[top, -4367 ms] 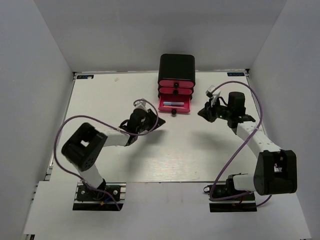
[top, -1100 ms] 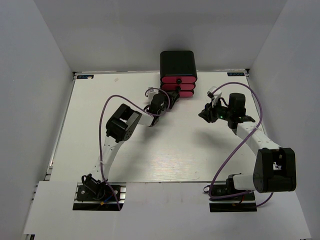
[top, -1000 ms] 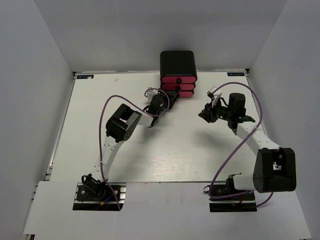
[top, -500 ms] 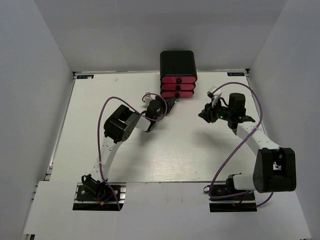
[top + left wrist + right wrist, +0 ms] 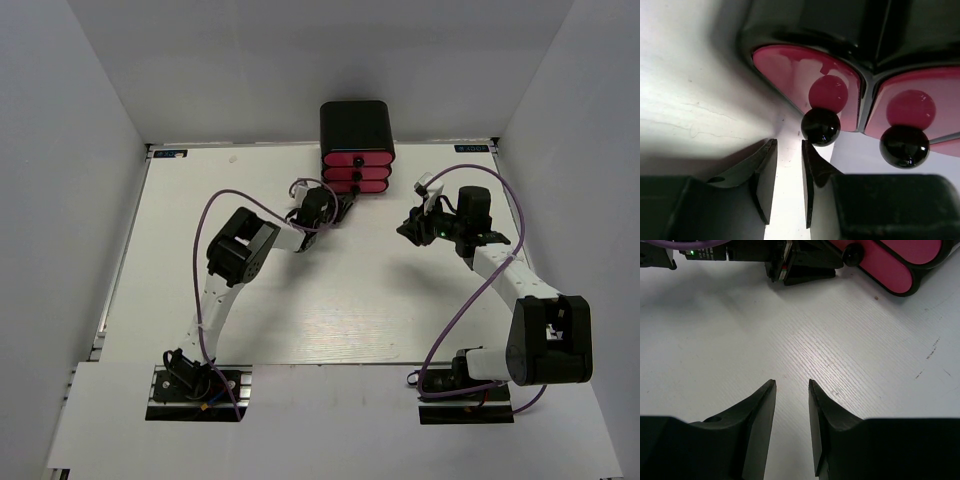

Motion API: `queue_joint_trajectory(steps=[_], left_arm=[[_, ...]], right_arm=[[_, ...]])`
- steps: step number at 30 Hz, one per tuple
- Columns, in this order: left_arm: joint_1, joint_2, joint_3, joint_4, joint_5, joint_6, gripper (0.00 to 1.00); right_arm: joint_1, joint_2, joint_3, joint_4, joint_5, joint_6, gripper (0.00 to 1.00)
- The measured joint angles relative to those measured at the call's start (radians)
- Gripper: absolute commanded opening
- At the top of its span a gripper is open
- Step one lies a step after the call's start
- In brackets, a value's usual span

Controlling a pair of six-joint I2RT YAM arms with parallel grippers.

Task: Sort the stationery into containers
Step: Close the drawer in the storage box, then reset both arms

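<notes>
All three pink drawers point(image 5: 356, 174) shut flush in black case point(image 5: 355, 125), far middle of bench point(image 5: 330, 310). No stationery in sight; likely all inside, sorting looks near done. Left end effector point(image 5: 789, 150) just beside lowest knob point(image 5: 820, 126), fingers narrowly apart, empty. Right end effector point(image 5: 791, 385) off to side, fingers slightly apart, empty.

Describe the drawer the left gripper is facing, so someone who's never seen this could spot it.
At the far edge of the table stands a black rounded case holding three stacked pink-fronted drawers. It is the bottom drawer, against the tabletop, with the left gripper just off its black knob; the other two sit above it.
</notes>
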Motion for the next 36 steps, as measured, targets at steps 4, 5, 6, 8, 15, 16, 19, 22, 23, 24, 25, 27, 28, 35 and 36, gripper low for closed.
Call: queue_joint_trajectory(steps=[4,5,6,8,15,16,19,22,23,24,25,27,28,35,36], left_arm=[[0.0,0.004,0.035,-0.061,0.008,0.003,0.45],[0.0,0.004,0.039,-0.064,0.01,0.003,0.45],[0.0,0.004,0.047,-0.071,0.013,0.004,0.45],[0.0,0.004,0.052,-0.079,0.013,0.008,0.45],[0.006,0.002,0.0,-0.02,0.047,0.012,0.37],[0.008,-0.004,-0.032,0.016,0.06,0.011,0.39],[0.013,-0.062,-0.151,0.092,0.103,0.028,0.5],[0.016,-0.159,-0.301,0.142,0.156,0.076,0.67],[0.017,-0.194,-0.35,0.155,0.172,0.095,0.71],[0.017,-0.236,-0.405,0.169,0.19,0.127,0.8],[0.017,-0.279,-0.462,0.182,0.206,0.157,0.85],[0.017,-0.349,-0.537,0.183,0.238,0.238,1.0],[0.016,-0.413,-0.592,0.17,0.253,0.283,1.0],[-0.008,-0.864,-0.68,-0.061,0.239,0.644,1.0],[-0.01,-0.939,-0.684,-0.092,0.225,0.692,1.0]], right_arm=[[-0.001,0.0,0.0,0.0,0.0,0.0,0.39],[-0.001,0.0,0.0,0.0,0.0,0.0,0.39],[-0.002,0.0,0.0,0.0,0.0,0.0,0.39],[-0.003,0.0,0.0,0.0,0.0,0.0,0.39],[-0.005,0.002,0.0,0.0,0.0,0.0,0.42],[-0.006,0.003,0.0,0.0,0.0,0.0,0.44],[-0.006,0.005,0.0,-0.001,0.0,-0.002,0.55],[-0.006,0.005,0.0,-0.004,0.002,-0.005,0.73],[-0.006,0.005,0.0,-0.005,0.005,-0.006,0.78],[-0.006,0.005,0.0,-0.006,0.011,-0.005,0.9],[-0.006,0.005,0.0,-0.008,0.022,0.002,0.9],[-0.006,0.005,0.003,-0.015,0.046,0.01,0.9],[-0.006,0.005,0.006,-0.022,0.058,0.016,0.9],[-0.006,0.005,0.093,-0.093,0.184,0.13,0.9],[-0.006,0.005,0.109,-0.103,0.191,0.14,0.9]])
